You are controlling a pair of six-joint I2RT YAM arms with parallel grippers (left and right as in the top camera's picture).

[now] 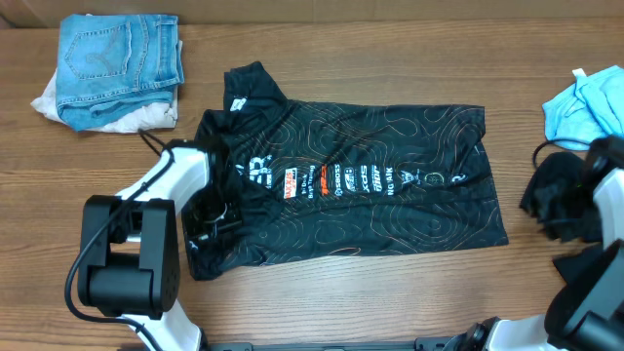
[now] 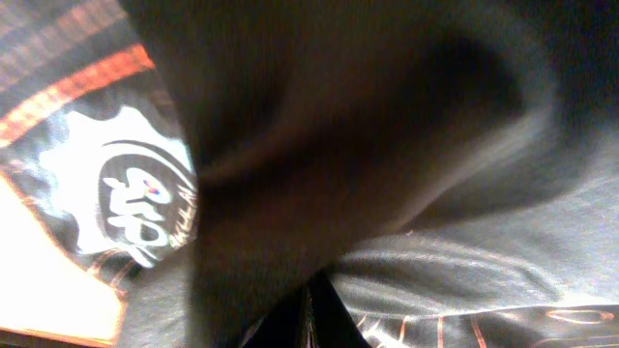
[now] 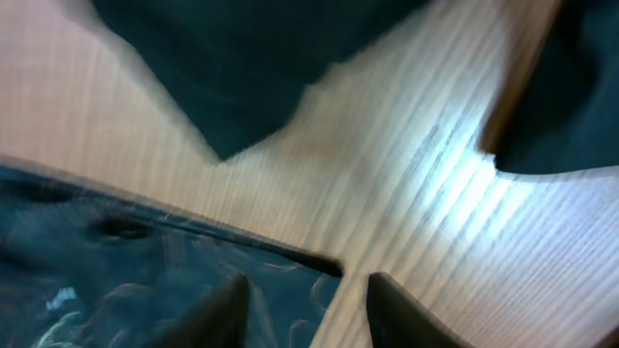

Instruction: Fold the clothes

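Black jersey (image 1: 361,185) fabric, printed with pale contour lines and a row of white and orange sponsor logos, lay spread across the middle of the wooden worktop (image 1: 322,302), its collar toward the far-left corner. The left claw (image 1: 210,219) sat on the garment's left end, close to the sleeve. In the left wrist view a thick ridge of the dark cloth rose toward the lens and narrowed into the claw's tips, which were closed on it. The right claw (image 3: 305,280) hung above bare wood off the jersey's right edge, its two fingers (image 3: 227,309) spread apart with nothing between them. A patterned edge of the jersey showed just beside the fingers in that view. Folded blue jeans (image 1: 117,58) rested on a white garment (image 1: 146,119) at the far-left corner, well apart from the jersey. A light blue cloth (image 1: 585,105) lay crumpled at the far-right edge.
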